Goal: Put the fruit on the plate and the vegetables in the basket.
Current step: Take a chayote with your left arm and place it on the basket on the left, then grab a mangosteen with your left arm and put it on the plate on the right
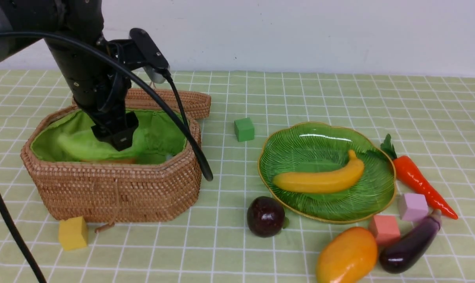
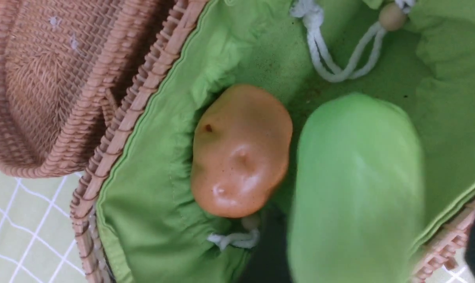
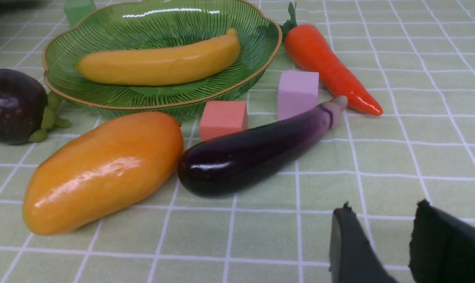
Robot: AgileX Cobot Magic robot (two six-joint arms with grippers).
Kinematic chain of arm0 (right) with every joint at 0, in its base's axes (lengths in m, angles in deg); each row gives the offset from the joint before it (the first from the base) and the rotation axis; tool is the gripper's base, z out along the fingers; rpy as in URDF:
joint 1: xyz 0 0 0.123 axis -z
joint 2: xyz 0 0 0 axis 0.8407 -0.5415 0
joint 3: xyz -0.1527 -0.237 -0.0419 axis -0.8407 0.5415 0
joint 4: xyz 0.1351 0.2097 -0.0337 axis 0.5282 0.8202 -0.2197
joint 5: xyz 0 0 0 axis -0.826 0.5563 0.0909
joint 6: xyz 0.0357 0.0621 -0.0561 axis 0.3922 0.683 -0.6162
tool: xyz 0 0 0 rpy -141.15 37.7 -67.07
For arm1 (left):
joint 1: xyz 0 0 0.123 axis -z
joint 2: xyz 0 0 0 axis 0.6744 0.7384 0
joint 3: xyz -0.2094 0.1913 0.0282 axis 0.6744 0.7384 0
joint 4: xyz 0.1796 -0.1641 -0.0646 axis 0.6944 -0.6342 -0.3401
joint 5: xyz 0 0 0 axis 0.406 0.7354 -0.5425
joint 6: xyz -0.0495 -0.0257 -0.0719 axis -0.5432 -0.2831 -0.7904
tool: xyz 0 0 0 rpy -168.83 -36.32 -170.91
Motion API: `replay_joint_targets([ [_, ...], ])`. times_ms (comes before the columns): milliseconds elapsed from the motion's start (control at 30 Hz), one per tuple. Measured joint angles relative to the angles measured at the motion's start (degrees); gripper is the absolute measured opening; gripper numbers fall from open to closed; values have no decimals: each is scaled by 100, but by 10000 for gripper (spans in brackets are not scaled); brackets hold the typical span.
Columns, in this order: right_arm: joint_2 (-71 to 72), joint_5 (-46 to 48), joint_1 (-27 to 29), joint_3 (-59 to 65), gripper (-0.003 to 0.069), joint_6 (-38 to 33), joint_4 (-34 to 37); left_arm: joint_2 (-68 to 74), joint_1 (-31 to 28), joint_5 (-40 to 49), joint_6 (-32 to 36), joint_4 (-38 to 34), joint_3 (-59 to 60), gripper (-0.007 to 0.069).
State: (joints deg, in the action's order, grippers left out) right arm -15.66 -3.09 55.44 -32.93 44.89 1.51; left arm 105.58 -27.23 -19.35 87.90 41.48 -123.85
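Note:
The wicker basket (image 1: 115, 188) holds the tan-orange potato (image 2: 241, 153) and the light green gourd (image 2: 359, 188), which looks blurred. My left gripper (image 2: 371, 251) is above the basket's opening, its jaws standing wider than the gourd between them. The banana (image 1: 320, 179) lies on the green plate (image 1: 312, 145). The round dark purple fruit (image 1: 265, 216) and the mango (image 1: 347, 255) lie in front of the plate. The carrot (image 1: 418, 181) and eggplant (image 1: 410, 243) lie to its right. My right gripper (image 3: 383, 204) is open and empty, low over the cloth near the eggplant (image 3: 253, 153); it is out of the front view.
The basket lid (image 1: 182, 100) leans behind the basket. A green cube (image 1: 244, 129) sits left of the plate, a yellow cube (image 1: 73, 232) in front of the basket, and a pink cube (image 1: 413, 206) and a salmon cube (image 1: 384, 228) between plate and eggplant.

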Motion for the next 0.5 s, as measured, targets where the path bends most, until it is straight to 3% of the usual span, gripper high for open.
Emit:
replay_joint_targets([
  [167, 0, 0, 0, 0, 240, 0, 0, -291, -6, 25, -571, -192, 19, 644],
  [267, 0, 0, 0, 0, 240, 0, 0, -758, -6, 221, -1652, -335, 19, 519],
  [300, 0, 0, 0, 0, 240, 0, 0, -789, -6, 241, -1652, -342, 19, 519],
  [333, 0, 0, 0, 0, 240, 0, 0, -955, -6, 307, -1997, -349, 40, 451],
  [400, 0, 0, 0, 0, 240, 0, 0, -1428, -6, 347, -2638, -404, 215, 223],
  [500, 0, 0, 0, 0, 240, 0, 0, -1938, -6, 173, -2926, -764, 699, 13],
])
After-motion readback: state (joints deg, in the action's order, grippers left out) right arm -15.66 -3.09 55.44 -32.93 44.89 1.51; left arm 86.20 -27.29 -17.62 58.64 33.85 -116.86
